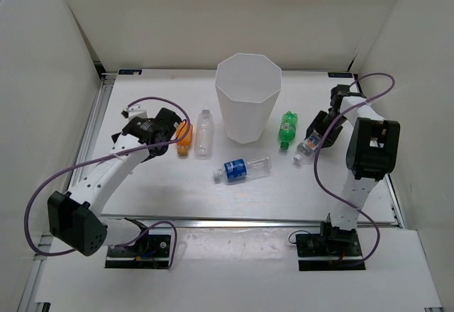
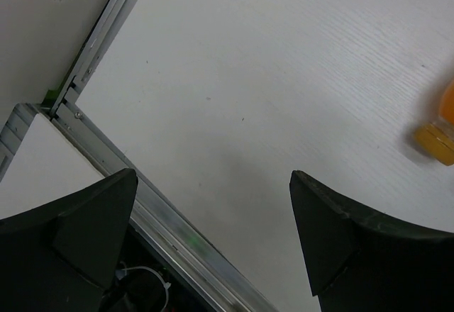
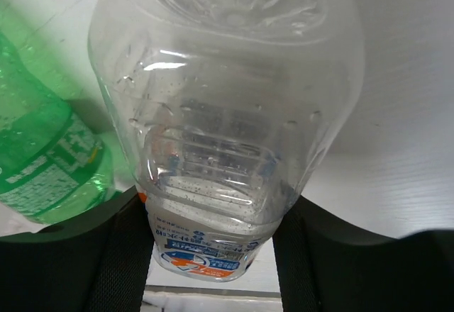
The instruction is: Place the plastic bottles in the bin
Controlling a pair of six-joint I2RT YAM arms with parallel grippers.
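Observation:
The white faceted bin [image 1: 247,99] stands at the back centre. On the table lie an orange bottle [image 1: 184,142], a plain clear bottle [image 1: 204,133], a blue-labelled clear bottle [image 1: 242,169] and a green bottle [image 1: 286,128]. My right gripper [image 1: 317,138] is shut on the clear bottle with the white-blue-red label [image 3: 227,113]. Its fingers [image 3: 124,252] press both sides near the label, and the green bottle [image 3: 42,163] lies just to the left. My left gripper [image 2: 213,191] is open over bare table. The orange bottle [image 2: 441,131] shows at the right edge of its view.
White walls enclose the table on three sides. A metal rail [image 2: 170,234] runs along the table's edge under the left gripper. Purple cables [image 1: 42,184] loop from both arms. The arm bases [image 1: 333,244] sit at the near edge.

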